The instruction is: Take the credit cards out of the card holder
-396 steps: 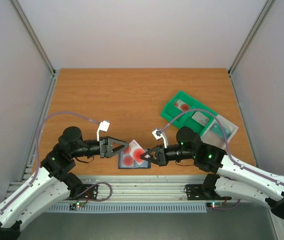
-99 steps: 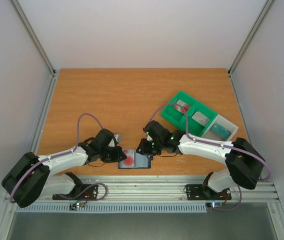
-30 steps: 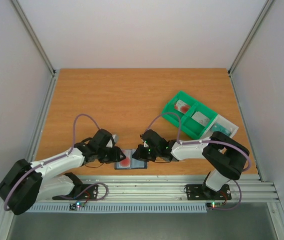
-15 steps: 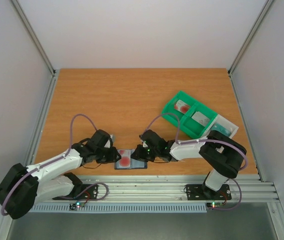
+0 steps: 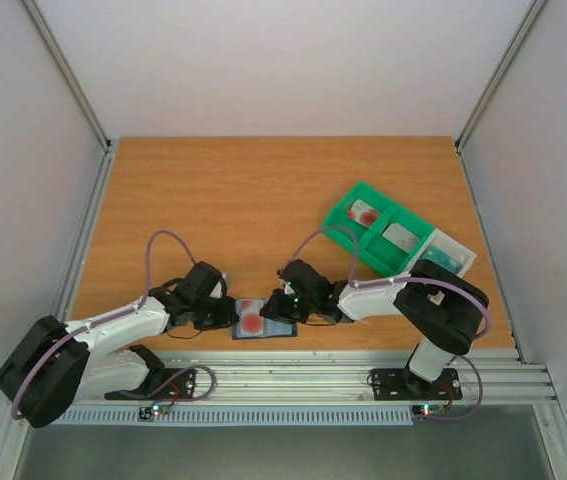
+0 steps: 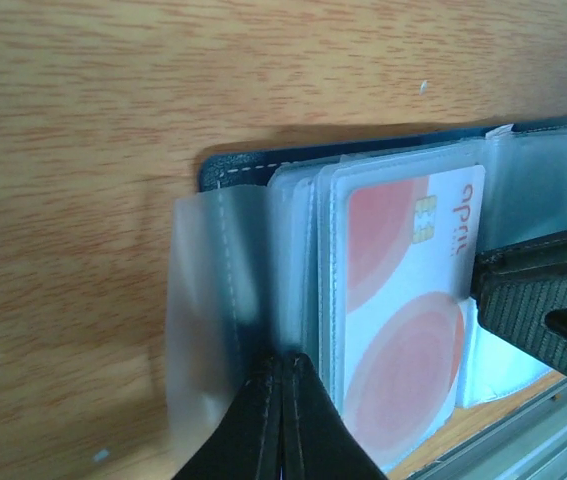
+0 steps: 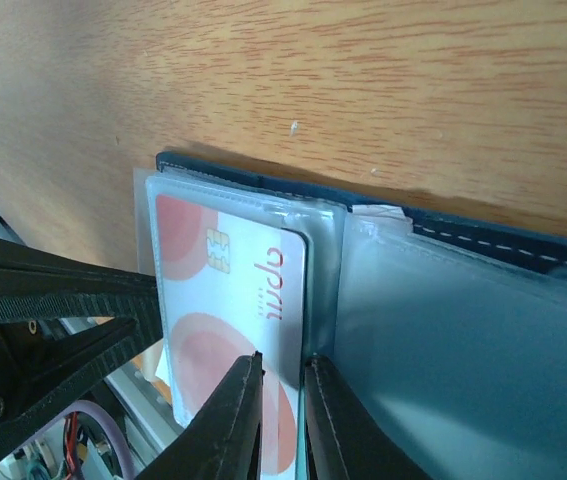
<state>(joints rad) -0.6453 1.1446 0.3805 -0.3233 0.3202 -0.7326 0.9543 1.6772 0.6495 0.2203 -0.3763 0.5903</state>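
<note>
The slate-blue card holder lies open near the table's front edge, its clear sleeves fanned out. A white credit card with red round blotches sits in the top sleeve. My left gripper is shut, pinching a clear sleeve of the card holder at its left side. My right gripper comes in from the right, its jaws almost together on the card's inner edge by the fold. Each gripper shows in the other's wrist view.
A green compartmented tray stands at the right, holding a blotched card and a greyish one. A clear box adjoins it. The metal rail runs just beyond the table's front edge.
My left gripper has closed on the clear sleeve. The right gripper is at the card's edge and both arms have come down a long way.
</note>
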